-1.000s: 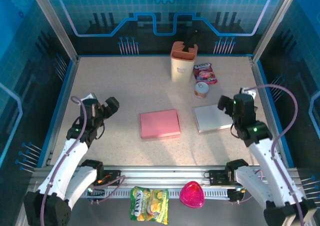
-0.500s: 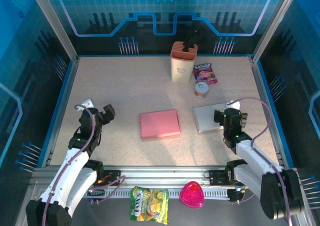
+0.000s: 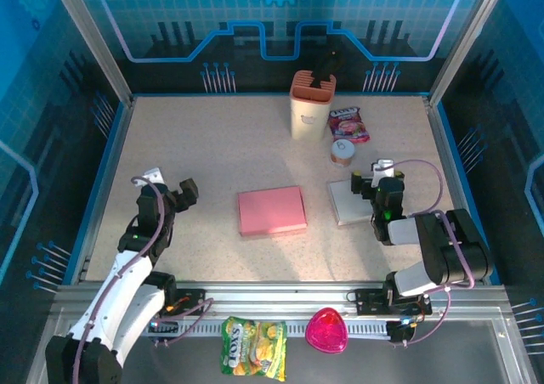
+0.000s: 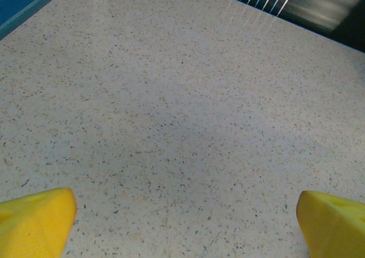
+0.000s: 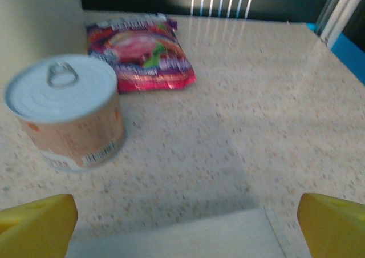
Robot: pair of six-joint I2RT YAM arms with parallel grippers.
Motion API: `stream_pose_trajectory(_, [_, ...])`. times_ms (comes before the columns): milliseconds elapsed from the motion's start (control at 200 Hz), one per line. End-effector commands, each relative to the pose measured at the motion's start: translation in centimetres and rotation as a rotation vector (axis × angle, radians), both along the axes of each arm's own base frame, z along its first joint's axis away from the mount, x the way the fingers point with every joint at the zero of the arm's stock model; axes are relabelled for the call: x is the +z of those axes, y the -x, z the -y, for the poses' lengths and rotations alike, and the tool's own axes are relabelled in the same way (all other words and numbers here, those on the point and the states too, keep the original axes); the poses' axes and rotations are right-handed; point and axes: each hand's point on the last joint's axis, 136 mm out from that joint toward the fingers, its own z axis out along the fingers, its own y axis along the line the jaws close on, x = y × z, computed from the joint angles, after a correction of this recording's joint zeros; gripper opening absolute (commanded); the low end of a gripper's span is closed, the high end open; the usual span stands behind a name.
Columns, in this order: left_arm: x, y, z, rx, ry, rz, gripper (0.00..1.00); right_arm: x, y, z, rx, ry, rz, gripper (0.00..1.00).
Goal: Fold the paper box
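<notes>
A flat pink paper box (image 3: 272, 211) lies in the middle of the table. To its right lies a flat white sheet of card (image 3: 350, 202); its far edge (image 5: 182, 238) shows low in the right wrist view. My right gripper (image 3: 372, 181) hangs low over that white sheet's far edge, open, with nothing between its yellow fingertips (image 5: 333, 226). My left gripper (image 3: 184, 191) stands open at the left, well apart from the pink box. Between its fingertips (image 4: 34, 221) there is bare speckled table.
Behind the white sheet stand a tin can (image 3: 342, 152), a red snack packet (image 3: 348, 123) and a beige holder (image 3: 312, 104). The can (image 5: 65, 112) sits close ahead of my right gripper. A yellow-green snack bag (image 3: 253, 346) and a pink heart-shaped thing (image 3: 326, 330) lie in front of the arm bases.
The right arm has folded down towards its base, bringing its gripper low over the white sheet. The left gripper has drawn back slightly. Both stay open.
</notes>
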Motion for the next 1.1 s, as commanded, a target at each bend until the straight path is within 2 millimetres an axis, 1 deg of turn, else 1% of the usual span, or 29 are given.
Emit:
stream_pose_trajectory(0, [0.3,-0.9,-0.3,-0.021,-0.061,0.045,0.99,1.9,-0.3,0.1,0.017,-0.008,0.14,1.0])
stream_pose_trajectory(35, [0.3,-1.2,-0.3,-0.034,-0.087,0.062,0.99,2.1,-0.4,0.1,0.016,-0.007,0.15,1.0])
stream_pose_trajectory(65, [0.3,-1.6,-0.4,-0.038,-0.106,0.081,0.99,1.9,-0.4,0.1,0.015,-0.011,0.127,1.0])
stream_pose_trajectory(185, [-0.5,-3.0,-0.7,-0.039,-0.145,0.127,0.99,1.6,-1.2,0.3,0.0,-0.008,0.091,1.0])
stream_pose_trajectory(275, [-2.1,-4.0,-0.8,-0.038,-0.142,0.097,0.99,1.7,-1.2,0.3,0.001,-0.01,0.094,1.0])
stream_pose_trajectory(330, [-2.9,-4.7,-0.5,-0.055,-0.133,0.083,0.99,1.6,-1.2,0.3,0.002,-0.011,0.093,1.0])
stream_pose_trajectory(475, [-3.5,-7.2,0.0,-0.096,-0.128,0.044,0.99,1.6,-1.4,0.3,0.001,-0.01,0.083,1.0])
stream_pose_trajectory(565, [-3.7,-9.2,0.1,-0.112,-0.115,0.033,0.99,1.2,-2.4,-0.2,0.026,-0.005,0.032,1.0])
stream_pose_trajectory(585, [-4.0,-9.4,0.0,-0.113,-0.111,0.023,0.99,1.2,-2.7,-0.4,0.037,-0.001,0.019,1.0])
stream_pose_trajectory(620, [-4.1,-10.1,-0.1,-0.112,-0.105,0.02,0.99,0.8,-2.6,-0.9,0.06,0.007,-0.003,1.0])
stream_pose_trajectory(670, [-4.3,-10.9,-0.1,-0.12,-0.089,0.014,0.99,1.1,-2.7,-1.5,0.095,0.013,0.017,1.0])
stream_pose_trajectory(705, [-4.6,-11.3,-0.3,-0.118,-0.076,-0.015,0.99,0.8,-2.8,-1.6,0.103,0.013,-0.006,1.0])
stream_pose_trajectory(770, [-4.9,-11.7,-0.4,-0.132,-0.051,-0.031,0.99,0.9,-2.8,-1.6,0.107,0.005,0.0,1.0])
stream_pose_trajectory(880, [-5.1,-11.7,-0.8,-0.132,-0.017,-0.036,0.99,0.9,-2.9,-1.6,0.107,0.006,-0.004,1.0])
stream_pose_trajectory(1031, [-5.6,-12.1,-2.3,-0.113,0.069,-0.054,0.99,0.8,-2.8,-1.6,0.105,0.006,-0.006,1.0])
stream_pose_trajectory(1096, [-5.3,-12.6,-2.8,-0.129,0.066,-0.028,0.99,0.9,-2.9,-1.6,0.106,0.006,-0.003,1.0])
